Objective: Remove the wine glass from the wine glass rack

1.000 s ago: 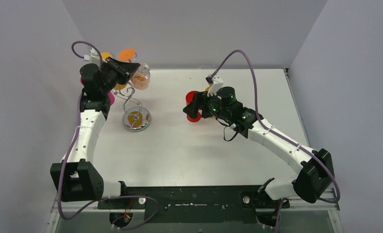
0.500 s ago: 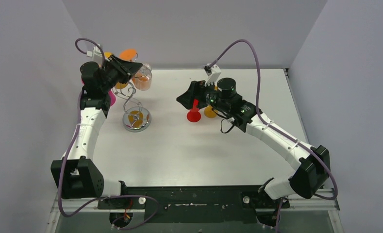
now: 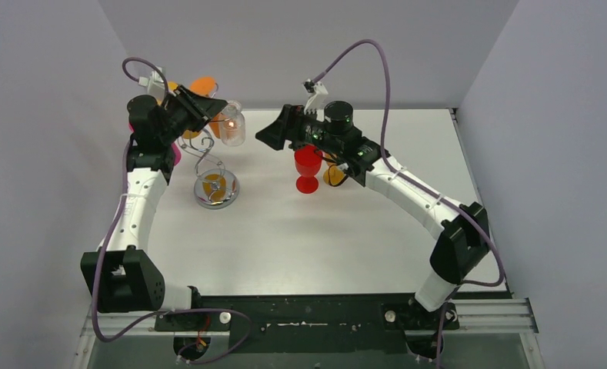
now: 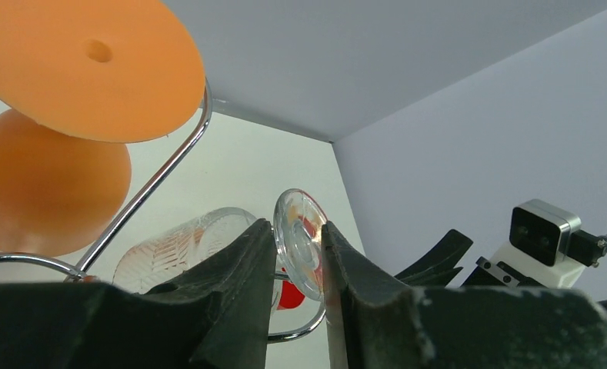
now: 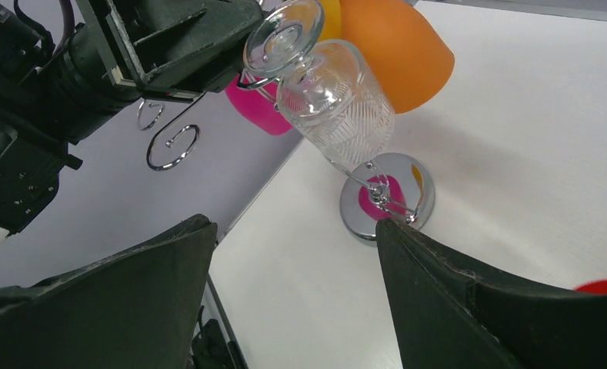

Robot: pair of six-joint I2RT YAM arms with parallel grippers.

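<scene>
The wine glass [image 3: 232, 127] is clear cut glass and hangs upside down from a scroll arm of the wine glass rack [image 3: 217, 190], a silver wire stand on a round shiny base. In the left wrist view its foot [image 4: 300, 242] stands between the two fingers of my left gripper [image 4: 296, 224]. The jaws are slightly apart, with a thin gap on the left side. My right gripper [image 5: 292, 231] is open and empty. It hovers right of the rack and points at the glass bowl [image 5: 338, 100] and the rack base [image 5: 388, 200].
Orange glasses [image 3: 201, 84] and a pink one [image 3: 175, 156] also hang on the rack. A red glass [image 3: 308, 165] stands upright on the table under the right arm, with an orange glass [image 3: 332, 175] just to the right of it. Grey walls close in on the left and at the back.
The right arm has lifted off the red glass and swung left toward the rack. The red glass now stands alone. The left jaws have parted a little at the clear glass's foot.
</scene>
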